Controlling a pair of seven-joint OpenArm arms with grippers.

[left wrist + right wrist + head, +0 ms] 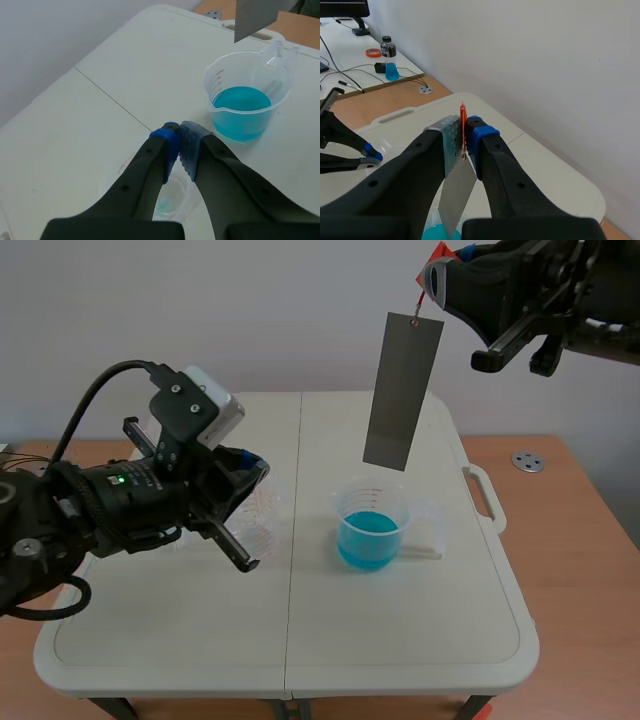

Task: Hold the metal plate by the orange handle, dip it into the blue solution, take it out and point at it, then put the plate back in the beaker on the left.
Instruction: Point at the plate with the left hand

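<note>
My right gripper is raised at the far right and is shut on the orange handle. The grey metal plate hangs from it, its lower end above the beaker of blue solution and clear of the liquid. The right wrist view shows the handle pinched between my pads, with the plate below. My left gripper is shut on nothing, low over the empty clear beaker on the left. From the left wrist, the gripper points toward the blue beaker.
The white folding table has a centre seam and a carry handle at its right edge. A wooden surface lies beyond it, with a round metal disc. A wall stands close behind.
</note>
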